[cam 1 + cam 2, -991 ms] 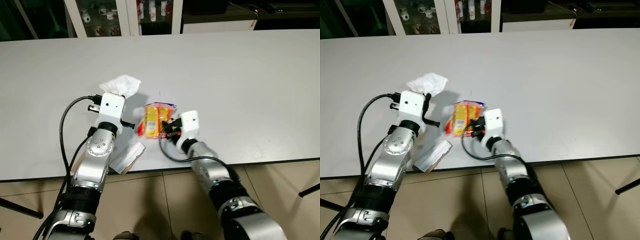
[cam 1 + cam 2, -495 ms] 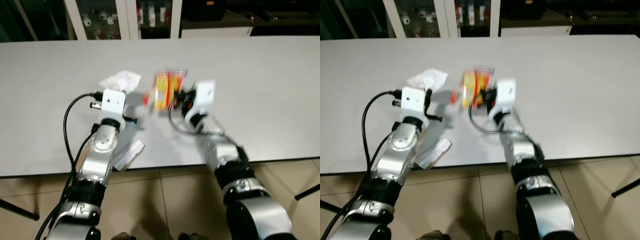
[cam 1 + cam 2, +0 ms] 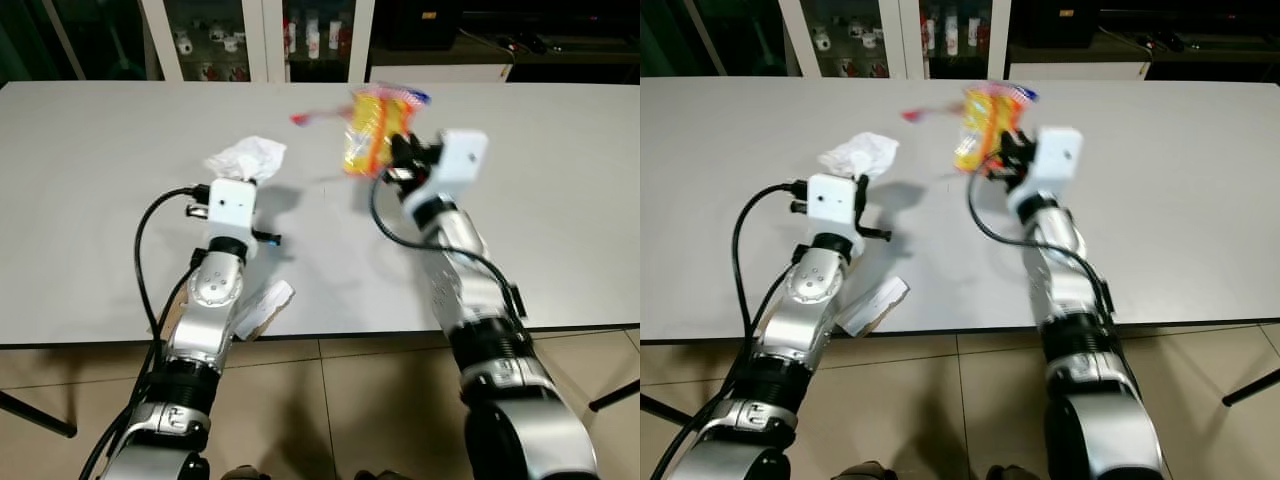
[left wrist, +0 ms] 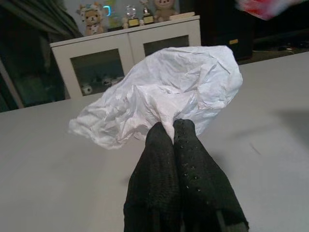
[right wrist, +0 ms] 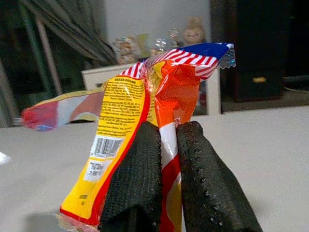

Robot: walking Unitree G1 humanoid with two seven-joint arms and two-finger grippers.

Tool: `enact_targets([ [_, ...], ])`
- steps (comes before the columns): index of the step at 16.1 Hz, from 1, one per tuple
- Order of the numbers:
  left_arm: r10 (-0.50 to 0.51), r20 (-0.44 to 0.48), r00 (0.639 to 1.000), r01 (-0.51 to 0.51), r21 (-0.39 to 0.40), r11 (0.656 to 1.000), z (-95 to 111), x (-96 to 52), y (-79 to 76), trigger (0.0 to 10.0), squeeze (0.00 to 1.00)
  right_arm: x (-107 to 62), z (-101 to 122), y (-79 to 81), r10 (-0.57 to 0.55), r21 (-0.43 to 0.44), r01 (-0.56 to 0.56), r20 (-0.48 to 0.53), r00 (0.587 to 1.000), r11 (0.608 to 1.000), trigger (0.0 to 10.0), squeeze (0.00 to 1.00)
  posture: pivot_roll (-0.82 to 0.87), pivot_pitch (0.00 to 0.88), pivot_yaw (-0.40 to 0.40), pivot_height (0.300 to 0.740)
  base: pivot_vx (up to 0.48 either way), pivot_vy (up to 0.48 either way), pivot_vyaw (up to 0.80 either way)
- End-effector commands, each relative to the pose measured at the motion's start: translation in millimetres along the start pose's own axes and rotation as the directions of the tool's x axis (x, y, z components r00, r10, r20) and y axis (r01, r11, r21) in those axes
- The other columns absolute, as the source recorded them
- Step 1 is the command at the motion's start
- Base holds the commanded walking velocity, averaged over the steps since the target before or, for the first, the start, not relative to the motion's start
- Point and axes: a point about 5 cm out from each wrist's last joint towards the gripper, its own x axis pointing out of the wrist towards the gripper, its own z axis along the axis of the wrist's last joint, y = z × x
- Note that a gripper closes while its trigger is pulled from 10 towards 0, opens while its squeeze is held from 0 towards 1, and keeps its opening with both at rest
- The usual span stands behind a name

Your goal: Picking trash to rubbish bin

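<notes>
Above the bench (image 3: 560, 200), I had the right hand (image 5: 166, 145) raised with its two fingers clamped on a yellow and orange snack wrapper (image 3: 372, 130), pinched at its side about midway up so that the pack stood up clear of the surface. Nearer the robot than the wrapper, the left hand (image 4: 173, 129) sat low over the bench, fingers together on a fold of a crumpled white paper (image 4: 159, 94); whether that paper rested on the bench I could not tell. Closer to the robot again, at the bench's near edge beside the left arm, lay a small flat scrap (image 3: 262, 308), untouched. With both hands loaded, I judged the next step was carrying this trash off to the bin.
</notes>
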Motion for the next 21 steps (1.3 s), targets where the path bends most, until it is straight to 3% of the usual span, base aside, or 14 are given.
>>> enact_targets([
  [1,0.015,0.028,0.999,-0.015,-0.008,1.0,3,-2.5,0.8,10.0,0.0,-5.6,5,-8.6,-0.033,-0.024,0.034,0.029,0.999,0.999,10.0,0.0,0.02,0.0,-0.012,0.74,0.0,0.0,0.0],
  [7,0.024,0.057,0.998,-0.024,-0.003,1.0,0,-13.4,6.4,10.0,0.0,-45.0,-2,-62.2,-0.175,-0.15,0.17,-0.023,0.984,0.974,10.0,0.0,0.02,0.0,-0.013,0.74,0.0,0.0,0.0],
  [9,0.005,0.039,0.999,-0.006,0.011,1.0,-5,-18.0,6.5,10.0,0.0,-56.5,-9,-70.7,-0.192,-0.173,0.181,-0.049,0.98,0.968,10.0,0.0,0.01,0.0,-0.012,0.74,0.0,0.0,0.0],
  [11,-0.05,0.002,0.999,0.05,0.056,0.997,-19,-32.6,7.8,10.0,0.0,-78.9,-24,-79.0,-0.216,-0.205,0.189,-0.113,0.97,0.96,10.0,0.0,0.01,0.0,-0.013,0.74,0.0,0.0,0.0],
  [13,-0.032,-0.033,0.999,0.035,0.082,0.996,-30,-44.4,19.5,10.0,0.0,-98.0,-30,-87.3,-0.251,-0.214,0.218,-0.138,0.958,0.952,10.0,0.0,0.01,0.0,-0.018,0.74,0.0,0.0,0.0],
  [17,0.039,-0.033,0.999,-0.036,0.083,0.996,-29,-51.5,34.3,10.0,0.0,-109.8,-16,-94.1,-0.307,-0.211,0.287,-0.066,0.949,0.934,10.0,0.0,0.01,0.0,-0.019,0.74,0.0,0.0,0.0],
  [21,0.054,-0.006,0.999,-0.054,0.076,0.996,-19,-50.1,34.2,10.0,0.0,-100.1,3,-81.0,-0.294,-0.197,0.294,0.032,0.955,0.935,10.0,0.0,0.0,0.0,-0.015,0.74,0.0,0.0,0.0],
])
